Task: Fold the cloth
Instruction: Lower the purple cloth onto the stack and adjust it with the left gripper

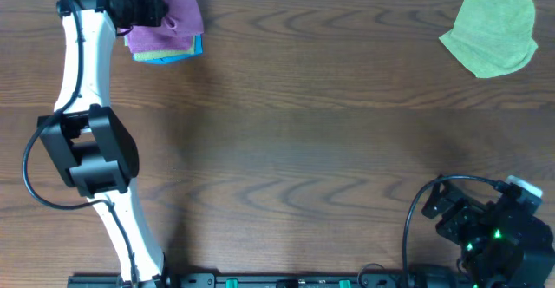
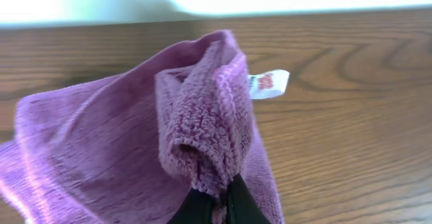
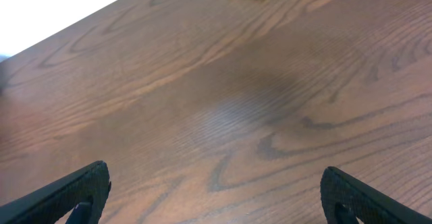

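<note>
1. At the far left of the counter [image 1: 286,132], the left arm [image 1: 87,140] reaches up to the back corner.
2. The left fingers [image 2: 202,212] are shut tight on the cloth [image 2: 101,150]. They pinch a fold of it between them.
3. The cloth is in the back left corner of the counter. It is purple-pink and very fuzzy, with tiny loops all over it.
4. It is not flat. The pinched part stands up in a thick, rolled bump, and the rest spreads out to the left below it.
5. A small white tag [image 2: 268,84] with red marks sticks out from the right edge of the cloth. We cannot read the marks.
6. From above, we see a blue cloth [image 1: 192,49] peeking out under the purple one at its near edge.
7. The middle of the counter is dark brown wood.
8. A lime-green cloth [image 1: 490,32] lies in the back right corner, well apart from the purple one. It looks a bit crumpled.
9. The right arm [image 1: 499,232] sits at the near right edge. The right fingers [image 3: 71,196] are wide apart, with nothing between them but bare wood.
</note>
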`<state>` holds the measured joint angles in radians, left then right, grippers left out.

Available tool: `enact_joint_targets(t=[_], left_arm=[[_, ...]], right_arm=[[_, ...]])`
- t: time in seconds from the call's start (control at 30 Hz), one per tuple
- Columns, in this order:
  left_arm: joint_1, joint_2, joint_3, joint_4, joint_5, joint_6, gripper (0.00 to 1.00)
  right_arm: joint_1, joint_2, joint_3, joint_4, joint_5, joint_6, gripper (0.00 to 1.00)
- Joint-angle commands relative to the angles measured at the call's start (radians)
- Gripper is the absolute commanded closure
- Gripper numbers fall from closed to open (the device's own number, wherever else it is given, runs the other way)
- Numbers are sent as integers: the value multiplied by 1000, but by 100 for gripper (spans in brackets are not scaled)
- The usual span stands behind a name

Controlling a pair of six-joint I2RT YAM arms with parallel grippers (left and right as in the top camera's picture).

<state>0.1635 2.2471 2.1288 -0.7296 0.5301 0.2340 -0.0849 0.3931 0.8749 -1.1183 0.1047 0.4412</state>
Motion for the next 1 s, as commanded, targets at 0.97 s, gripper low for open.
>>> enact_joint_targets(t=[0.97], left_arm=[[74,84,-1,-24,-176,-55,94]], right_arm=[[-8,-2,-5,-1,3,14,1]])
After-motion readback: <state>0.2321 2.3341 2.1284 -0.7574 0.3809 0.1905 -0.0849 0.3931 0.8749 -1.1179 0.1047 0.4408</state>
